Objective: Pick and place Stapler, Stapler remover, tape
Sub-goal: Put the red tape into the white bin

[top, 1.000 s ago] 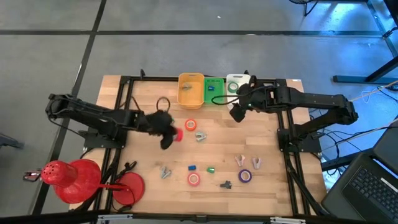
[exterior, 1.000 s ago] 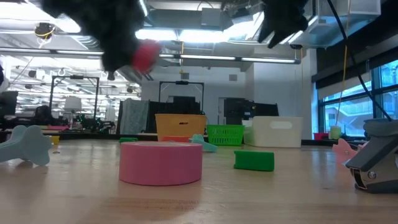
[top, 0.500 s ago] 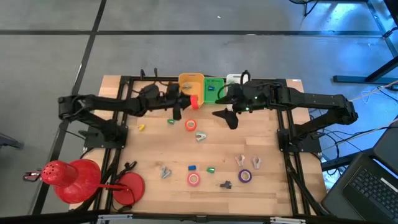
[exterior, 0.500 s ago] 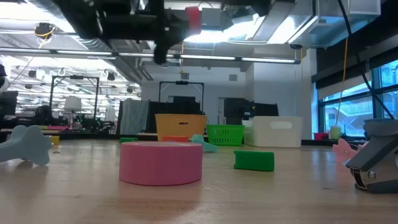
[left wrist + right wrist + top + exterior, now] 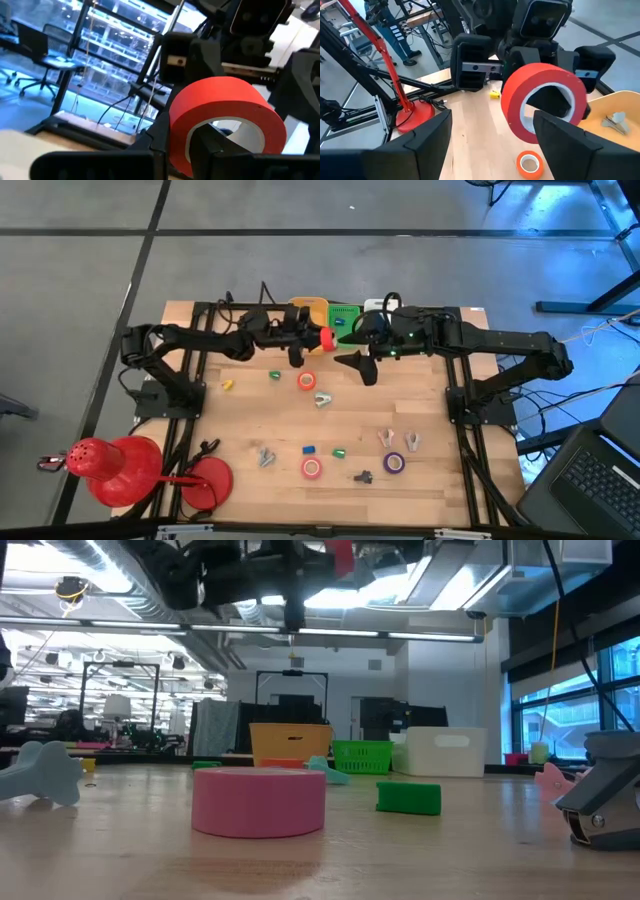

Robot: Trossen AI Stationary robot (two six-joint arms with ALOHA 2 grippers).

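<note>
High view, left gripper [image 5: 322,338] pinching red tape [image 5: 327,338] beside yellow bin [image 5: 308,307], right gripper [image 5: 358,364] spread.

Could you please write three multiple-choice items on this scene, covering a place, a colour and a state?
1. Where is the left pincer?
A. by the yellow bin
B. beside the purple tape roll
C. off the table

2. What colour is the tape roll it carries?
A. green
B. red
C. purple

3. How is the right pincer?
A. shut on a stapler
B. open, empty
C. shut on tape

Key: 1 A, the high view shows it at the bin's edge; 2 B, both wrist views show a red ring; 3 B, its fingers stand spread with nothing between them.
</note>
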